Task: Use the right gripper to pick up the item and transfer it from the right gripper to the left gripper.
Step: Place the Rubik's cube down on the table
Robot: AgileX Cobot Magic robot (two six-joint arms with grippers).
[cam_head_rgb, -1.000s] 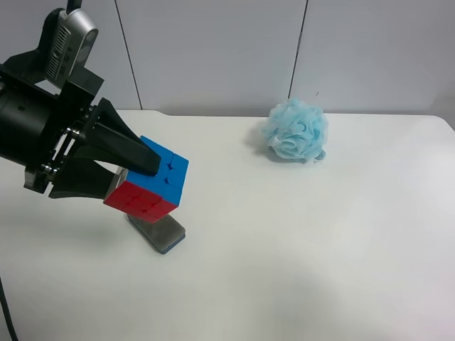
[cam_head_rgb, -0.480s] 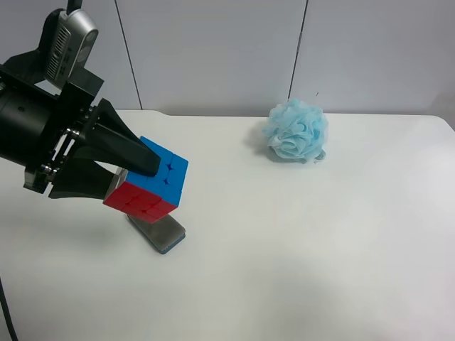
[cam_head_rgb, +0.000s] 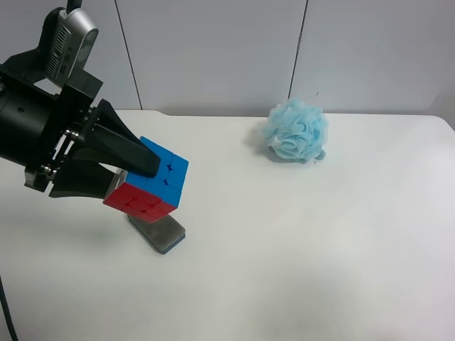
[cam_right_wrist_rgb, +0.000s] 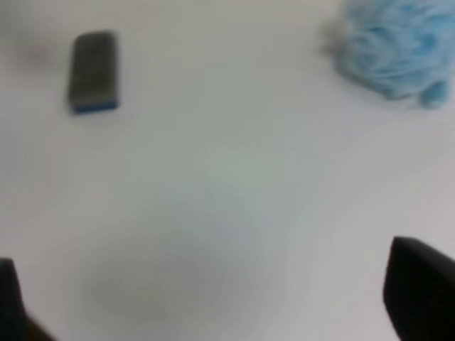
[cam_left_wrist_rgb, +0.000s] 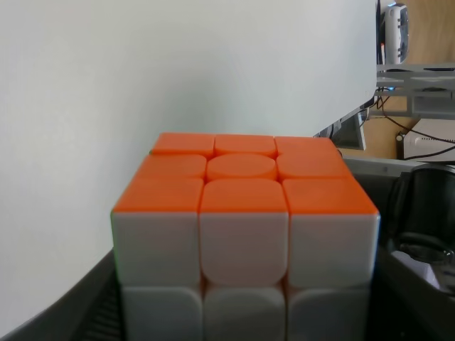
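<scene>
Left claw (cam_head_rgb: 135, 179): black two-fingered arm end with a grey-silver camera module on top, at the exterior high view's left. It is clenched on the small 3x3 puzzle cube (cam_head_rgb: 149, 186). One pointed finger lies across the blue top face; the other sits under the cube on the near side, mostly hidden by it. The red face is towards the camera.

Left wrist view: the cube (cam_left_wrist_rgb: 245, 234) fills the frame, orange face up and white face towards the lens, seated square between the jaws. This identifies the holding arm as the left one.

Cube position: held clear of the white desk (cam_head_rgb: 298, 249), not touching it. It hangs over the flat dark-grey sponge block (cam_head_rgb: 160, 231), which lies on the desk partly beneath it.

Right claw (cam_right_wrist_rgb: 213, 291): not in the exterior high view. In its own wrist view only two dark fingertips show, at opposite lower corners, spread wide with bare desk between them. It is released and carries nothing. That camera looks down on the sponge block (cam_right_wrist_rgb: 92, 71) and the fluffy light-blue bath pouf (cam_right_wrist_rgb: 394, 50); the cube is not in its frame.

Key relation: the cube sits inside the left claw, and the right claw is well apart from it. A cube has no long axis to align.

Judgement: the handover reads as done; the left grip alone carries the load. Risk is slip on the smooth faces if the grip loosens
</scene>
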